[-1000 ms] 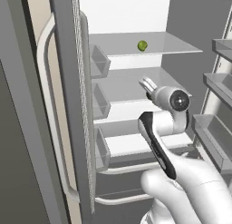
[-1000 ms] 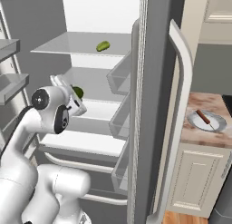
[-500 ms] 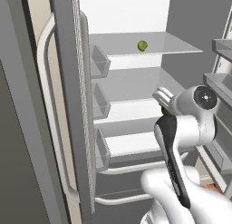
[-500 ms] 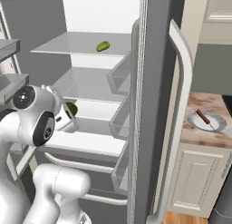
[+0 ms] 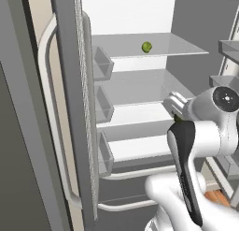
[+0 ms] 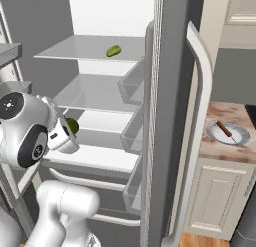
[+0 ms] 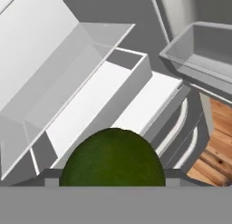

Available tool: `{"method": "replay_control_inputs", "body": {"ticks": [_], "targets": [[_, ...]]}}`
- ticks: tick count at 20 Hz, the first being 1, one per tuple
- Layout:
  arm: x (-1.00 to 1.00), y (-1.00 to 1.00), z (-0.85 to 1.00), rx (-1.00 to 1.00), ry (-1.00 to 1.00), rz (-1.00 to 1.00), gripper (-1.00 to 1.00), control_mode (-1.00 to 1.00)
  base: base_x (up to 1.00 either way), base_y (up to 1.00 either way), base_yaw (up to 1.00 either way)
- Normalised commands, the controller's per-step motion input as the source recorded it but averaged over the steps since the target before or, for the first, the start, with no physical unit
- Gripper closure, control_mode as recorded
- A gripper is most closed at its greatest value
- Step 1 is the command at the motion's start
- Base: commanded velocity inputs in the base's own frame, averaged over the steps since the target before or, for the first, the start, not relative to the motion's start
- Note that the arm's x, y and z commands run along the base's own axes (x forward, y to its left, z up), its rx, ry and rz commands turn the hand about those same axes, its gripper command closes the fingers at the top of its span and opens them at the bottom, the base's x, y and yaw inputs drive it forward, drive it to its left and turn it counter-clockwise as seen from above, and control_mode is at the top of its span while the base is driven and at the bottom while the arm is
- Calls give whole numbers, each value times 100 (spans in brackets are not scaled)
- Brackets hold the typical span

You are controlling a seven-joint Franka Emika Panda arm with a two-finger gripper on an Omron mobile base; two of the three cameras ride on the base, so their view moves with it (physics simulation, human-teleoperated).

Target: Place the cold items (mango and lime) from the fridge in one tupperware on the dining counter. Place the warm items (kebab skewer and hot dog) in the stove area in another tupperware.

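Jaws: closed on the lime (image 7: 112,158), which sits between them at the bottom centre of the hand view as a dark green dome
Gripper: (image 6: 69,132) at the left middle of the right base view, in front of the open fridge (image 6: 170,66), with the green ball showing at its tip; in the left base view it lies at the right middle, with a sliver of green under it
Lime: off the shelves, carried at about the level of the lower shelf
Door bins: (image 5: 103,65) grey, stacked down the inside of the door, left of centre in the left base view
Lower shelves: (image 6: 95,93) clear, over a white interior, bare where visible
Mango: (image 5: 146,47) yellow-green, resting on the top clear shelf in the upper middle of the left base view, well apart from the gripper; in the right base view it looks longer than round
Fridge handle: (image 6: 202,91) long, pale and curved, on the door's outer face
Counter: (image 6: 220,150) marbled top over cream cabinets, right edge of the right base view
Plate: (image 6: 239,139) round and grey on that counter, with a thin reddish-brown stick-shaped item lying across it
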Motion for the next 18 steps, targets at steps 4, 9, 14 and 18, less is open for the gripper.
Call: {"method": "replay_control_inputs", "body": {"ticks": [4,9,14,18], "targets": [[0,0,0,0,0,0,100,100,-50,1,-9],[0,0,0,0,0,0,100,100,-51,7,-14],[0,0,0,0,0,0,100,100,-40,47,-17],[0,0,0,0,0,0,100,100,-56,15,-27]]}}
